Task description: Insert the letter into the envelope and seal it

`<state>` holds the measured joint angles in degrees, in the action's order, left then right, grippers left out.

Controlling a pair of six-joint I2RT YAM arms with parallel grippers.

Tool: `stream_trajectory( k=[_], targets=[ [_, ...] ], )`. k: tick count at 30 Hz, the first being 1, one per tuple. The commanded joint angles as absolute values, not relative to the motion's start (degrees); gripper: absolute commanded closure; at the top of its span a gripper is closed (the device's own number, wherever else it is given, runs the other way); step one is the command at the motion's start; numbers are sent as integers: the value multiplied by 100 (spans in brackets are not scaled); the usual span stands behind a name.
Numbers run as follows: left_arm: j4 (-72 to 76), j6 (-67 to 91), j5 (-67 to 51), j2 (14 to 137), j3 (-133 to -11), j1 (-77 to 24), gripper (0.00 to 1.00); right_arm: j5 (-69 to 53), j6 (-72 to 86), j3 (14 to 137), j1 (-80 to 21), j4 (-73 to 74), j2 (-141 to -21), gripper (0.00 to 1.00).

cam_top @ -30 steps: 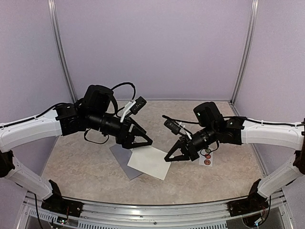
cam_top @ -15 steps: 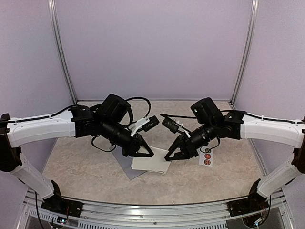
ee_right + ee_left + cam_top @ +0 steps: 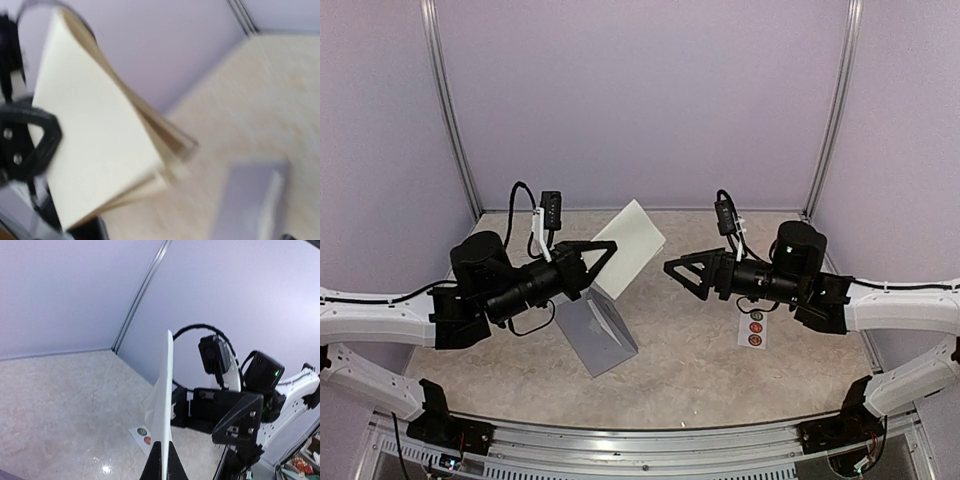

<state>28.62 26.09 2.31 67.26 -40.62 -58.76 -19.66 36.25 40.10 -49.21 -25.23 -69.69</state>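
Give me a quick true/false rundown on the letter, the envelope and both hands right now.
1. The left hand holds the letter up off the table. True.
2. The letter is inside the envelope. False: the envelope lies on the table, and the letter is in the air, clamped in the left hand.
3. The right hand grips the envelope. False: it is open and empty, raised above the table, pointing toward the letter.
4. A sticker strip lies on the table on the right arm's side. True.
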Motion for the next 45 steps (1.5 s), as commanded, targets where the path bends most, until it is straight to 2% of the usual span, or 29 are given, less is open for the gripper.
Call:
stream_trajectory(
  k=[1, 8, 10, 11, 13, 16, 17, 18, 20, 21, 22, 26, 30, 35, 40, 45],
  targets=[
    [5216, 2896, 1507, 6791, -3918, -6141, 100, -1878, 4536, 4255, -5091, -4667, -7515, 1],
    [5657, 2800, 1491, 7113, -4023, -6349, 100, -2746, 4657, 5223, -5264, -5234, -8469, 3],
    [5721, 2845, 1485, 7148, -3981, -6369, 100, -2962, 4703, 5484, -5263, -5262, -8675, 7],
    [5729, 2866, 1474, 7160, -3967, -6373, 100, -3060, 4721, 5605, -5258, -5287, -8772, 13],
    [5687, 2897, 1474, 7208, -3964, -6382, 100, -3134, 4821, 5764, -5262, -5370, -8921, 33],
    [5573, 2948, 1447, 7254, -3955, -6388, 100, -3175, 4873, 5877, -5265, -5434, -9075, 79],
    [5483, 2959, 1427, 7263, -3967, -6382, 100, -3133, 4832, 5900, -5258, -5340, -9079, 92],
    [5341, 2980, 1430, 7268, -3987, -6377, 94, -3010, 4751, 5917, -5258, -5165, -9057, 100],
    [4833, 3061, 1500, 7236, -4030, -6354, 74, -2664, 4477, 5931, -5237, -4603, -8958, 100],
    [4436, 3137, 1540, 7203, -4034, -6333, 59, -2507, 4311, 5948, -5210, -4265, -8904, 100],
    [4076, 3246, 1593, 7151, -4022, -6299, 49, -2366, 4126, 5961, -5169, -3911, -8836, 100],
    [2783, 3954, 1459, 6916, -3782, -5878, 32, -1848, 3350, 6204, -5022, -2189, -8735, 100],
    [1624, 4708, 1182, 6711, -3375, -5305, 26, -1488, 2611, 6764, -5001, -509, -8974, 100],
    [1200, 5403, 920, 6531, -2749, -4843, 22, -1527, 2032, 7815, -5070, 1240, -9730, 100],
    [1209, 5765, 534, 6583, -2357, -4545, 20, -1523, 1867, 8623, -5238, 2140, -10541, 100],
    [1279, 5800, 106, 7139, -2402, -4430, 23, -1440, 1794, 9472, -5314, 2768, -11334, 100]
  ],
)
